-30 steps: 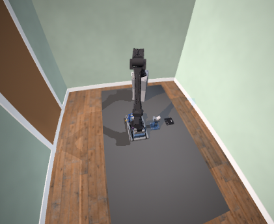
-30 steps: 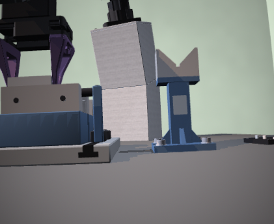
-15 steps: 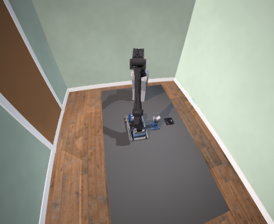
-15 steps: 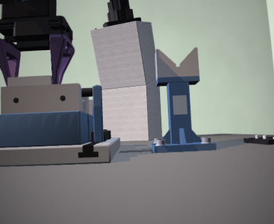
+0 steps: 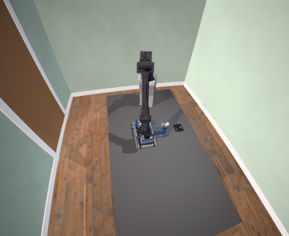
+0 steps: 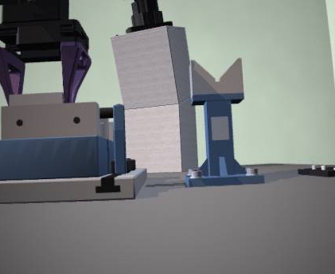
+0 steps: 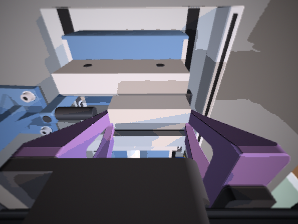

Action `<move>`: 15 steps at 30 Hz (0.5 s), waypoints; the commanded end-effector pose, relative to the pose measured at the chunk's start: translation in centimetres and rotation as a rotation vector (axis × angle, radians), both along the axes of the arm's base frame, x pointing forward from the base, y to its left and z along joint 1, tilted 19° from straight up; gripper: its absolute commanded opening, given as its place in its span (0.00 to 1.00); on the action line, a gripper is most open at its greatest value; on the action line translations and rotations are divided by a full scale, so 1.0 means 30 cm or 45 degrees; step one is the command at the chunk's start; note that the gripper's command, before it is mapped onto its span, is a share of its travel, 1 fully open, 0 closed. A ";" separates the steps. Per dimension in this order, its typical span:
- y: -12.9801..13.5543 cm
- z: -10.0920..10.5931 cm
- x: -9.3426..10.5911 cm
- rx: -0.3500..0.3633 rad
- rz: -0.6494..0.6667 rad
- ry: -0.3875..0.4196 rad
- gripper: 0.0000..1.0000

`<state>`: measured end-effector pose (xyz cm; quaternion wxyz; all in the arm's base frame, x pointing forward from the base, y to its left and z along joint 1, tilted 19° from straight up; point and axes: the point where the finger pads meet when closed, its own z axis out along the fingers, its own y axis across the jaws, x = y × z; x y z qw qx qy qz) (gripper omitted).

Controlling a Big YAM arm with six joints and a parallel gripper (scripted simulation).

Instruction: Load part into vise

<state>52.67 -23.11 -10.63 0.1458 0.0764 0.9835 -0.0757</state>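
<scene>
My gripper (image 6: 37, 99) (image 7: 149, 112) is shut on the part. Its purple fingers hold the pale block (image 6: 36, 98) (image 7: 150, 103) by its two ends. The part lies lengthwise just behind the fixed jaw (image 6: 48, 121) (image 7: 122, 67), the one with two dark holes, and rises above its top. Its lower portion is hidden behind that jaw in the exterior view. The work stop (image 6: 105, 112) (image 7: 75, 113), a black rod, is beyond one end, with a finger between them. I cannot make out the slot, the low bars, or whether the part touches the jaw or bars.
The V-block (image 6: 201, 87) stands on its blue post (image 6: 219, 155) beside the vise base (image 6: 64, 190). The post's blue foot also shows at the left in the wrist view (image 7: 15, 107). The black infeed plate (image 6: 323, 171) (image 5: 175, 126) lies farther right, without the part.
</scene>
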 end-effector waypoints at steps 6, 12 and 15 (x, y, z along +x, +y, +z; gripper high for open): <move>-0.021 0.034 0.030 -0.009 0.003 -0.025 0.00; -0.018 0.034 0.028 -0.009 0.003 -0.025 0.00; -0.017 0.034 0.028 -0.009 0.003 -0.025 0.00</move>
